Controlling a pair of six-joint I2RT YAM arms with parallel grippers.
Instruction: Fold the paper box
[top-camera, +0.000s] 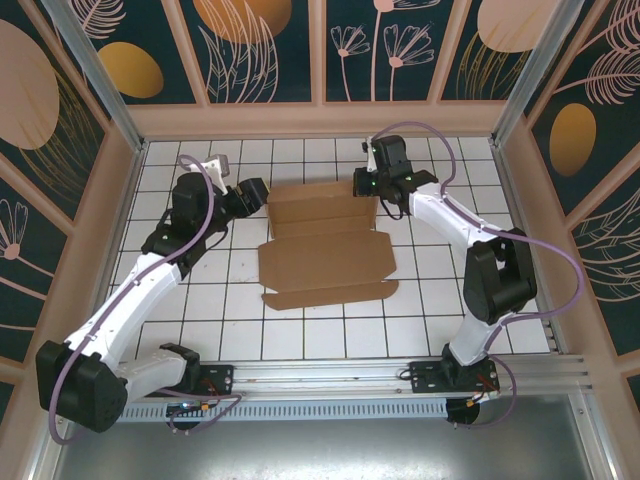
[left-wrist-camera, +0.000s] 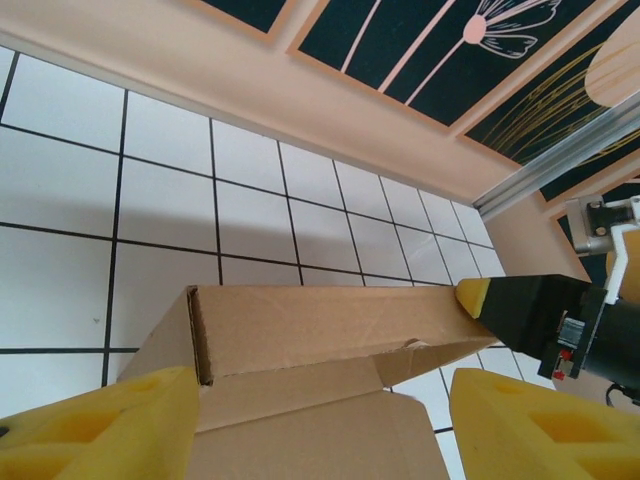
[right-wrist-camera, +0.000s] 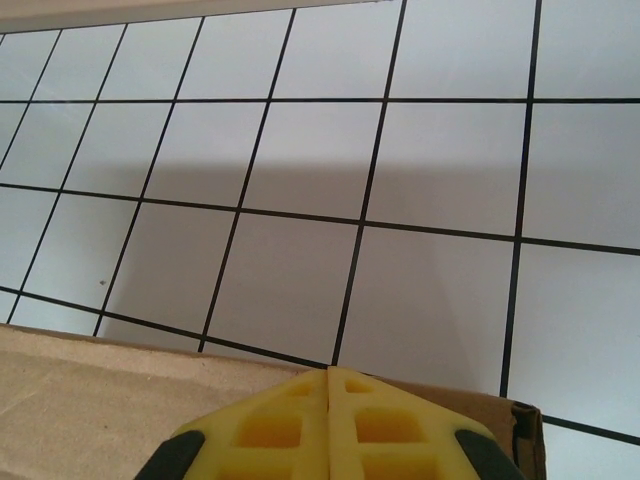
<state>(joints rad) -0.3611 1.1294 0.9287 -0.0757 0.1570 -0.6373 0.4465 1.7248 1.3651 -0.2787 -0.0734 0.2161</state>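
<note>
Two arms close in on the paper box (top-camera: 325, 250) at the centre of the top external frame. It is brown corrugated card on the white tiled table (top-camera: 300, 340), with its long axis running left to right. Its upper strip is folded up into a low wall and its flat flaps point toward the bottom edge. The left gripper (top-camera: 255, 192) sits at the wall's left end and the right gripper (top-camera: 368, 190) at its right end.

From the left wrist, the yellow foam fingers (left-wrist-camera: 100, 425) stand spread and released. The paper box (left-wrist-camera: 300, 340) lies between them, its wall receding toward the right of the frame, where the right gripper (left-wrist-camera: 472, 297) touches its far end.

From the right wrist, the ribbed yellow pads (right-wrist-camera: 290, 430) are clenched together with nothing between them. The cut edge of the paper box (right-wrist-camera: 100, 390) crosses the lower left.
</note>
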